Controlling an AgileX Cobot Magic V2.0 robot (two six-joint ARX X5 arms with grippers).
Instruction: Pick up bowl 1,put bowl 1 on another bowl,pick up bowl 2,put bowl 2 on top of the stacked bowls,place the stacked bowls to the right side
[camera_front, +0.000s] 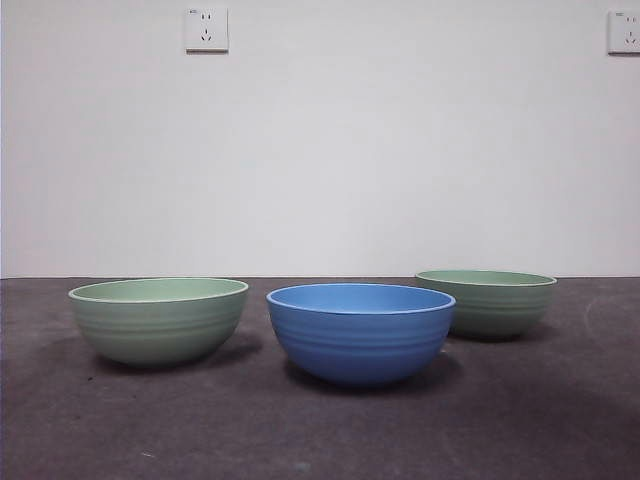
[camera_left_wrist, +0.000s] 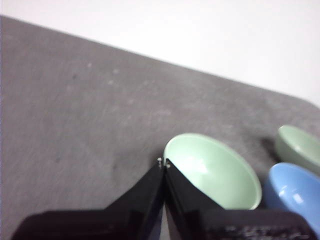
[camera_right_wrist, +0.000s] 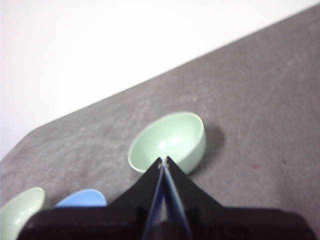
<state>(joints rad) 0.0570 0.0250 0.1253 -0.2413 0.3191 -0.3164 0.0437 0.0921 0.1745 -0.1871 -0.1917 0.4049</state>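
Both claws short of the bowls

matt ridged bowls, rough grey table

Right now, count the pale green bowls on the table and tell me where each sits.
2. One pale green bowl stands at the left in the front view; the other pale green bowl stands farther back at the right, partly behind the blue bowl. None stacked.

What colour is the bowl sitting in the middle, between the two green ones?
The middle bowl is blue with faint horizontal ridges and a thin pale rim, clearest in the front view.
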